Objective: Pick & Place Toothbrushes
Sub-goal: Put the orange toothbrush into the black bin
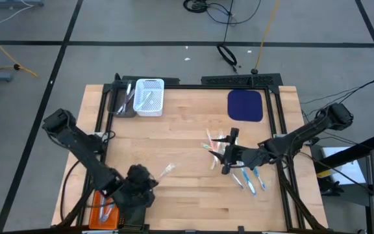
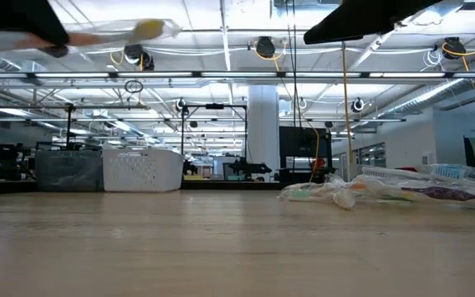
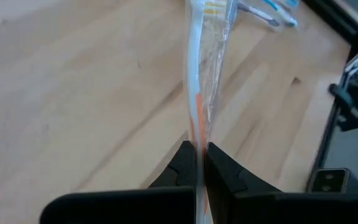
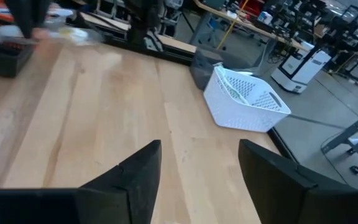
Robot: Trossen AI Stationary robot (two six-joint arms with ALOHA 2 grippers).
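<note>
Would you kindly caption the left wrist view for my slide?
Left gripper shut on a wrapped toothbrush above the wooden table.

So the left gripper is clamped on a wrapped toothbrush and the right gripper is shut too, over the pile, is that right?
Not quite. The left gripper is indeed shut on a wrapped toothbrush, but the right gripper is open: the right wrist view shows its fingers spread wide with nothing between them. In the high view it sits over the pile of toothbrushes.

Toothbrushes (image 1: 236, 162) right of baskets (image 1: 149, 97).
</note>
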